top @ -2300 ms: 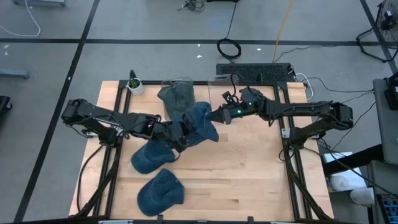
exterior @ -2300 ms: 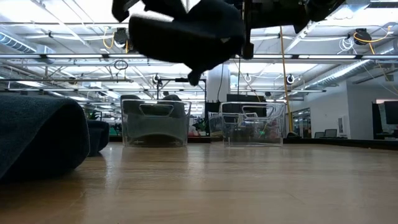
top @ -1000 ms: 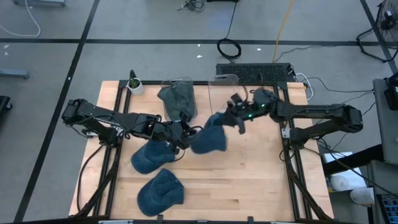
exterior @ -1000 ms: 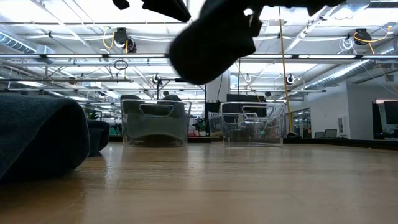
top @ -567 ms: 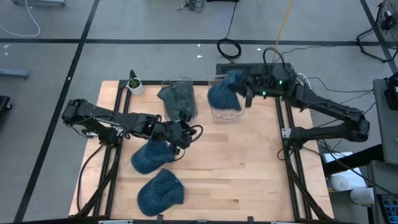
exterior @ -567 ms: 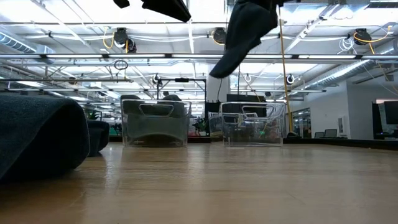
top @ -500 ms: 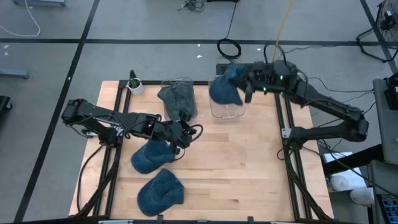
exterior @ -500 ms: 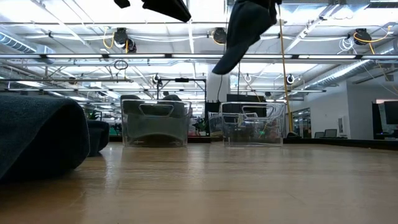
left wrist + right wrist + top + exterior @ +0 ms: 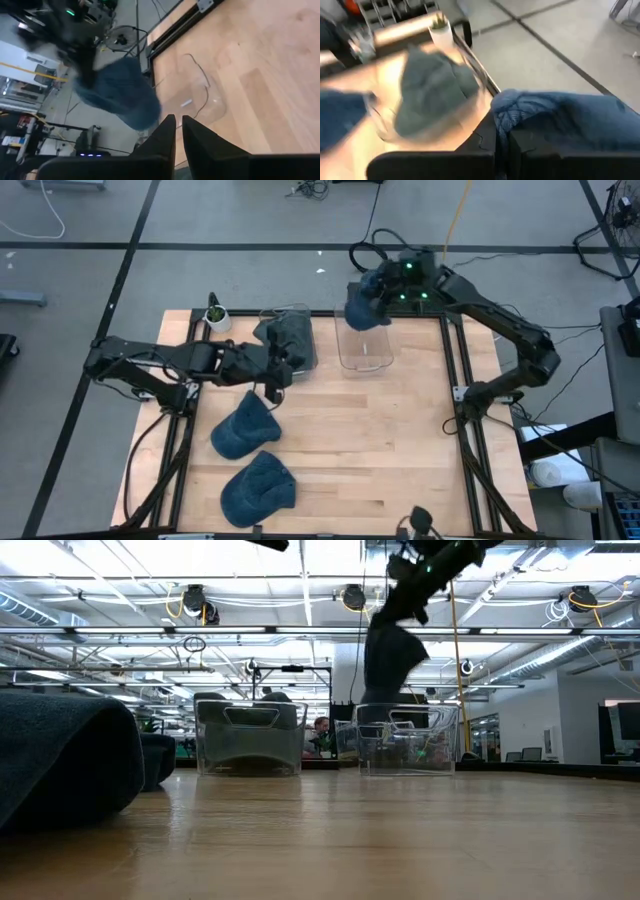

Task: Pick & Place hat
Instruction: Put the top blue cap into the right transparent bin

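Observation:
A blue hat [image 9: 363,306] hangs from my right gripper [image 9: 385,298], which is shut on it, above the empty clear bin [image 9: 362,360] at the table's far edge. In the low view the hat [image 9: 393,658] dangles just over that bin [image 9: 405,745]. My left gripper [image 9: 272,386] hovers by the left clear bin [image 9: 300,350], which holds a grey-blue hat [image 9: 283,335]; its fingers [image 9: 165,131] are slightly open and hold nothing. Two more blue hats [image 9: 243,427] [image 9: 258,486] lie flat on the table at the near left. My right gripper pinches a bunched fold of the hat's fabric [image 9: 507,119] between its two fingers. The hat is lifted clear and hangs slack below the gripper, over the empty bin.
A small potted plant [image 9: 216,316] stands at the table's far left corner. Bare wood [image 9: 400,450] spreads over the table's middle and right. Cables and a black box [image 9: 410,288] lie on the floor behind the far edge.
My right gripper has carried the blue hat from above the table's middle up and toward the far edge, to above the empty clear bin; the hat has swung from a wide bundle to hanging straight down. My left gripper has drawn back toward the left bin.

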